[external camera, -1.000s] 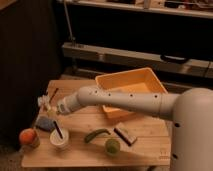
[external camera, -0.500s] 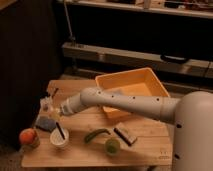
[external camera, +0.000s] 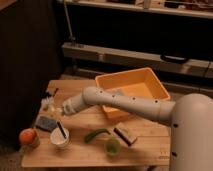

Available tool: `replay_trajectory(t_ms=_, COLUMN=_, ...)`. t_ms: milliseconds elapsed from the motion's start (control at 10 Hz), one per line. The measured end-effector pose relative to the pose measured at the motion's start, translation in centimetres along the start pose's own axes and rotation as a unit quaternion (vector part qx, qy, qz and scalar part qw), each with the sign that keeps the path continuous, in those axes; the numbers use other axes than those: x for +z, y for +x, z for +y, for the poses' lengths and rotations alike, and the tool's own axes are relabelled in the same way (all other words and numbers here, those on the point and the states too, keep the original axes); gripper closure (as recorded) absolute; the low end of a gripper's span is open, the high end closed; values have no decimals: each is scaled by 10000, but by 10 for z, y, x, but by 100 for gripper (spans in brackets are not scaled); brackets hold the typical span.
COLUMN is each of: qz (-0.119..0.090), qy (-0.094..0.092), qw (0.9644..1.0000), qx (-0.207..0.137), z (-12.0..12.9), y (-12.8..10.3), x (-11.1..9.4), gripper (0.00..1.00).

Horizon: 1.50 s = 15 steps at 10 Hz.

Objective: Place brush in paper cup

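Near the front left corner of the wooden worktop (external camera: 145, 145), the white paper cup (external camera: 60, 138) stands upright with the brush (external camera: 61, 130) leaning inside it, dark handle end up. Left of it sits an orange fruit (external camera: 27, 136). Right of it lie a green cup (external camera: 112, 146) and a dark flat utensil (external camera: 125, 134). Farther back, the gripper (external camera: 54, 106) hovers near the left edge, clear of the cup. An orange bin (external camera: 150, 82) fills the back right.

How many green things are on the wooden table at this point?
2. A long curved green item lies right of the white paper cup; a round green one sits near the front edge. The gripper, at the table's left, may hide others.
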Motion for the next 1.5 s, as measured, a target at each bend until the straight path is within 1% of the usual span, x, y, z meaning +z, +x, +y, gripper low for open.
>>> replay_trajectory(t_ms=400, qz=11, qy=-227, qw=9997, qx=-128, z=-3, y=3, x=2, gripper=100)
replay_trajectory(t_ms=500, qz=10, qy=-244, qw=9995, qx=-179, z=-2, y=2, x=1, gripper=98)
replay_trajectory(t_ms=700, qz=43, qy=-283, qw=9988, qx=-395, z=2, y=5, x=-1, gripper=80)
replay_trajectory(t_ms=900, qz=-21, qy=-324, qw=9976, qx=-610, z=6, y=7, x=-8, gripper=58)
replay_trajectory(t_ms=1100, qz=-95, qy=-335, qw=9969, qx=-712, z=9, y=8, x=-14, gripper=41)
replay_trajectory(t_ms=1200, qz=-138, qy=-329, qw=9965, qx=-759, z=10, y=9, x=-17, gripper=29)
replay_trajectory(t_ms=1300, qz=-157, qy=-315, qw=9962, qx=-799, z=11, y=10, x=-20, gripper=22)
replay_trajectory(t_ms=1400, qz=-150, qy=-282, qw=9959, qx=-852, z=12, y=11, x=-21, gripper=20)
replay_trajectory(t_ms=1500, qz=-123, qy=-188, qw=9950, qx=-970, z=15, y=11, x=-24, gripper=20)
